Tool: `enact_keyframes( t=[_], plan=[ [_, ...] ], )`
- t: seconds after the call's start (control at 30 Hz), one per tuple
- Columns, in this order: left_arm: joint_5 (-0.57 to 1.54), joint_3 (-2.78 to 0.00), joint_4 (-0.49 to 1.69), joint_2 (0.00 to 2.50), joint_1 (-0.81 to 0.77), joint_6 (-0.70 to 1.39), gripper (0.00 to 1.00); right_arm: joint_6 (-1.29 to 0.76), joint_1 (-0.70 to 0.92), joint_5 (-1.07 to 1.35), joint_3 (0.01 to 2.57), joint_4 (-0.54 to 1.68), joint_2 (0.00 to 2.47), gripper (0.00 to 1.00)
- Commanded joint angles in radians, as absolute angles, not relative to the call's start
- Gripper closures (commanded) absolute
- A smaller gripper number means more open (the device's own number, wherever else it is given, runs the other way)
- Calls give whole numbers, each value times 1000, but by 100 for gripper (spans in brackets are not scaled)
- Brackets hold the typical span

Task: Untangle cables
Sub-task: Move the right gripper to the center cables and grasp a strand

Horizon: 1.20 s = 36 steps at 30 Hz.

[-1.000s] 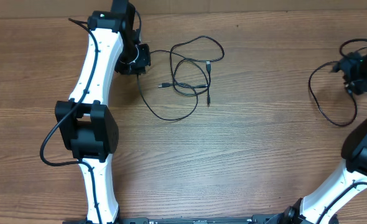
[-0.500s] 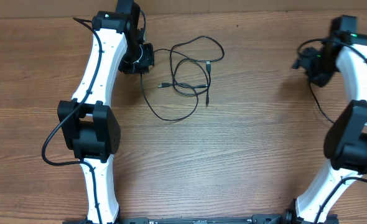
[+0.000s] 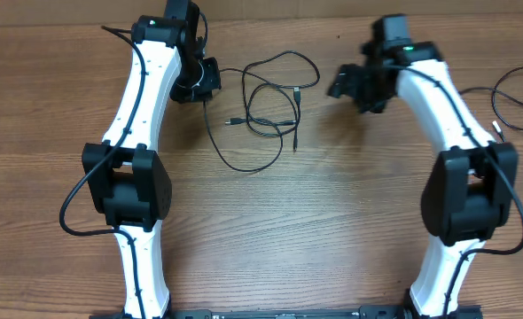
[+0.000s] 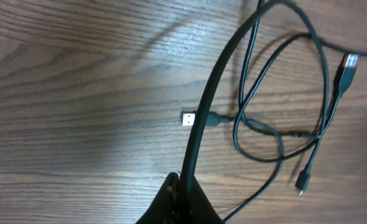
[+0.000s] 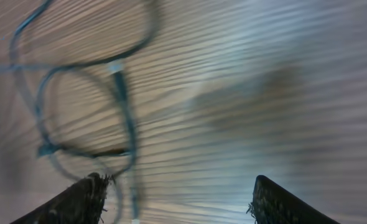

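A tangle of thin black cables lies in loose loops at the back middle of the wooden table. My left gripper stands at the tangle's left edge, shut on one strand of it. In the left wrist view that strand rises from the closed left gripper past a white-tipped plug and a silver-tipped plug. My right gripper hovers just right of the loops, open and holding nothing. Its wrist view is motion-blurred: wide-apart fingers and the loops at upper left.
Another thin black cable lies loose near the table's right edge, apart from the tangle. Both white arms reach up from the front edge, their elbows at mid-table on each side.
My right arm has swung from the far right edge leftward to beside the tangle, leaving the cable it was at behind, and its jaws have widened. The left gripper has barely moved.
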<state>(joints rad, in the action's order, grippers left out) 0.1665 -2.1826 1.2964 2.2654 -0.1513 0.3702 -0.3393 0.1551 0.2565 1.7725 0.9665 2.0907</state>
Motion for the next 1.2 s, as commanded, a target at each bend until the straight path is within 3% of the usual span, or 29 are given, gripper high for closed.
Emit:
enact_keyframes(
  t=[0.0, 0.23, 0.43, 0.57, 1.17],
  plan=[
    [158, -2181, 1287, 2255, -158, 482, 96, -333, 221, 272, 1766, 943, 2093, 25],
    [157, -2181, 1281, 2255, -158, 609, 95, -324, 345, 275, 1766, 893, 2093, 25],
    [157, -2181, 1261, 2255, -157, 720, 91, -153, 426, 461, 1766, 823, 2093, 23],
    [158, -2181, 1252, 2255, -157, 772, 91, -144, 468, 495, 1766, 775, 2093, 23],
    [221, -2181, 1255, 2255, -160, 783, 88, -148, 585, 488, 1766, 638, 2093, 28]
  ],
)
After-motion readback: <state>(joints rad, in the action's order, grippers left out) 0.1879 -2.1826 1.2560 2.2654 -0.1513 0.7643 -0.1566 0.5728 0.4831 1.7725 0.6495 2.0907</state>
